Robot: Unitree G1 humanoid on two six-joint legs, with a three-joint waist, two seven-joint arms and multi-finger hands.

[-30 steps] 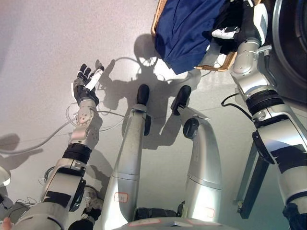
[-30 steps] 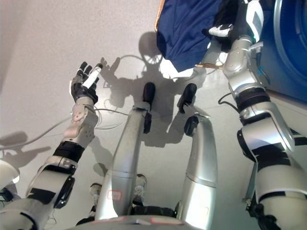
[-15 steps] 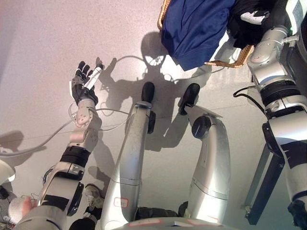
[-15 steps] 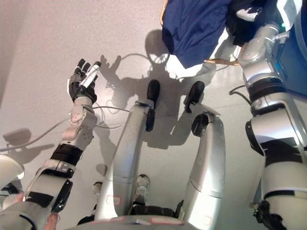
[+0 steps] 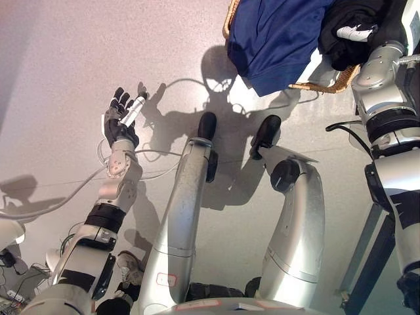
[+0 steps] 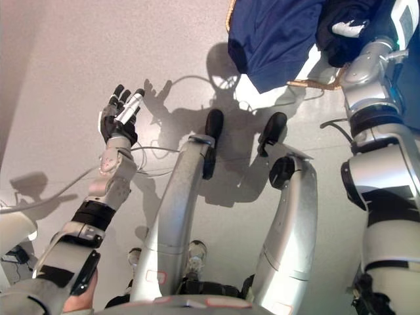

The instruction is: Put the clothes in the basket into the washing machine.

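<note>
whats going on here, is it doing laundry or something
Yes, laundry. The robot's right hand is up at the wicker basket, fingers still spread open at a dark garment. A blue garment lies in the same basket and hangs over its rim. The left hand is held out open over the floor, holding nothing. Nothing has gone into the washing machine yet as far as these views show.

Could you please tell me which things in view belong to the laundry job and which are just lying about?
Part of the job:
wicker basket
blue garment hanging over its rim
black garment that the right robot hand is in

Lying about:
white cable on the floor
left robot hand, open and idle
</note>
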